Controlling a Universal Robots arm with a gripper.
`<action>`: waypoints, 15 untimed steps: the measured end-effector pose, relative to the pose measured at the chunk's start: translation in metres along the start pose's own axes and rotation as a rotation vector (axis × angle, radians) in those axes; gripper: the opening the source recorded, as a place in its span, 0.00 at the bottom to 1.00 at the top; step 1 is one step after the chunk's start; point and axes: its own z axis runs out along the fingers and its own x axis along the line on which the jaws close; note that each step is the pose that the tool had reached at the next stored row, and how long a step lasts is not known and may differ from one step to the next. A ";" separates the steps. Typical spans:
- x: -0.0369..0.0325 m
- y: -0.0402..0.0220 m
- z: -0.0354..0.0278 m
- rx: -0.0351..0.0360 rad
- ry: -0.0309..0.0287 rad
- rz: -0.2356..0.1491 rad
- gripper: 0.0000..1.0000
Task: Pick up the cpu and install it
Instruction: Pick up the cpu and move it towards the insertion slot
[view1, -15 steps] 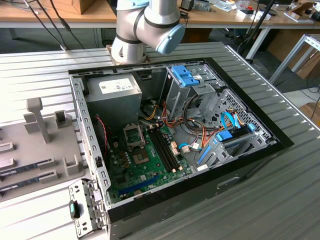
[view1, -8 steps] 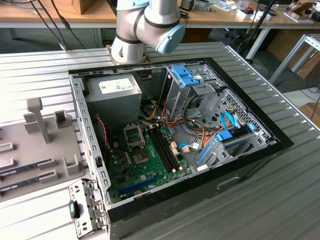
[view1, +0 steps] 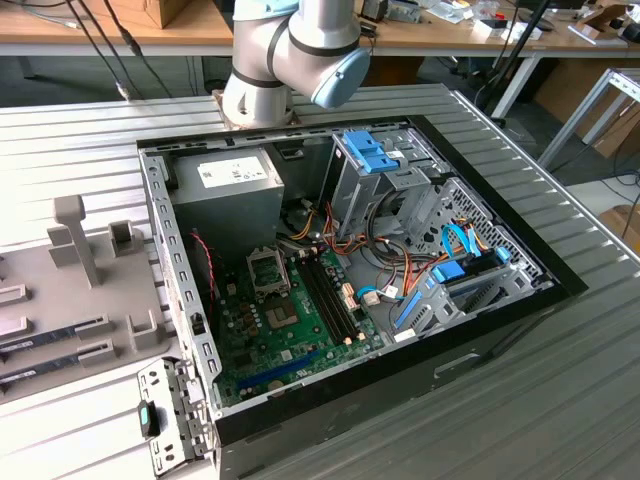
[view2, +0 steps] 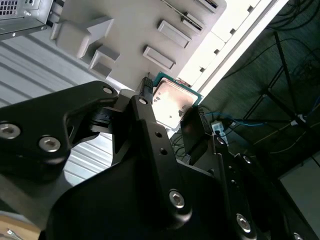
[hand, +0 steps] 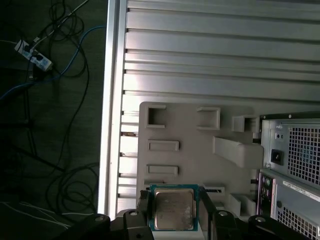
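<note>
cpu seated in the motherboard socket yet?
No: in the first wrist view the pincer grips the cpu by its edges, by the grey fixture plate, outside the computer case.

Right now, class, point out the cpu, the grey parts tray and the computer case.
cpu (hand: 173, 210), first wrist view, on its silver metal top.
grey parts tray (hand: 200, 165), first wrist view, on the bare flat surface between its slots.
computer case (view1: 350, 400), exterior view, on its black outer side wall.
</note>
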 end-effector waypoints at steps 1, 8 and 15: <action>0.0000 0.0000 -0.0010 -0.0001 0.0001 0.000 0.47; -0.0003 0.0000 -0.0106 -0.0015 0.0000 0.000 0.47; -0.0006 -0.0001 -0.0196 -0.0038 -0.0001 0.000 0.47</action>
